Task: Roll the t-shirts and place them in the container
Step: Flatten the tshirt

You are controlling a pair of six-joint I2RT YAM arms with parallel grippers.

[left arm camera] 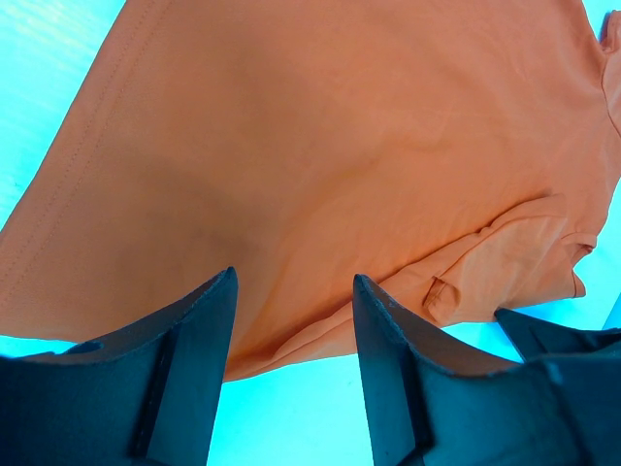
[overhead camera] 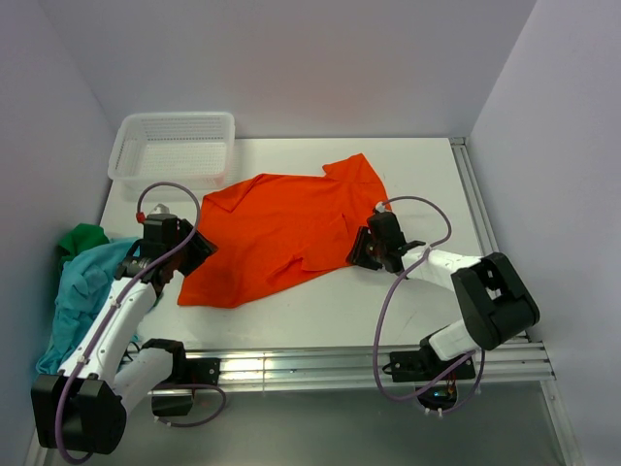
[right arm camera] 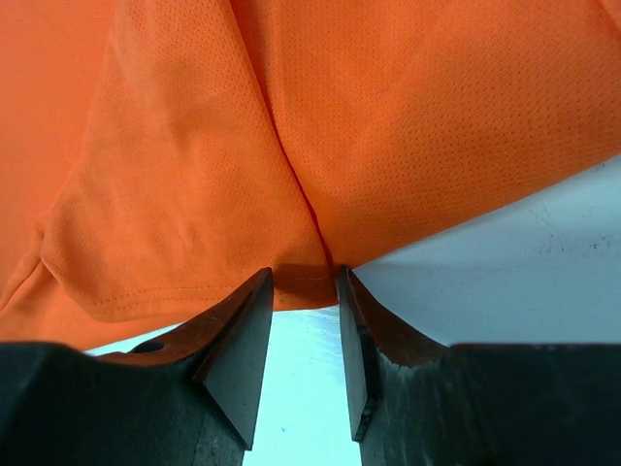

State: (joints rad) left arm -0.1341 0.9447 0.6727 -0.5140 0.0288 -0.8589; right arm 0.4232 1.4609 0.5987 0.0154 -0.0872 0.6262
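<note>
An orange t-shirt (overhead camera: pixel 291 228) lies on the table (overhead camera: pixel 427 184), left tool (left arm camera: pixel 293 282) parted well above it and right tool (right arm camera: pixel 303 277) parted at its edge, gripping nothing; closing short could miss the hem.

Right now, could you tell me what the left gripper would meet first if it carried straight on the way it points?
The orange t-shirt: its edge lies well beyond the left gripper's open jaws, so cloth comes first, then the table beneath. They do not touch yet.

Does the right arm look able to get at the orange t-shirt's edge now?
Likely yes: the right claw stands open with the edge of the orange t-shirt right at its tips, nothing in between.
</note>
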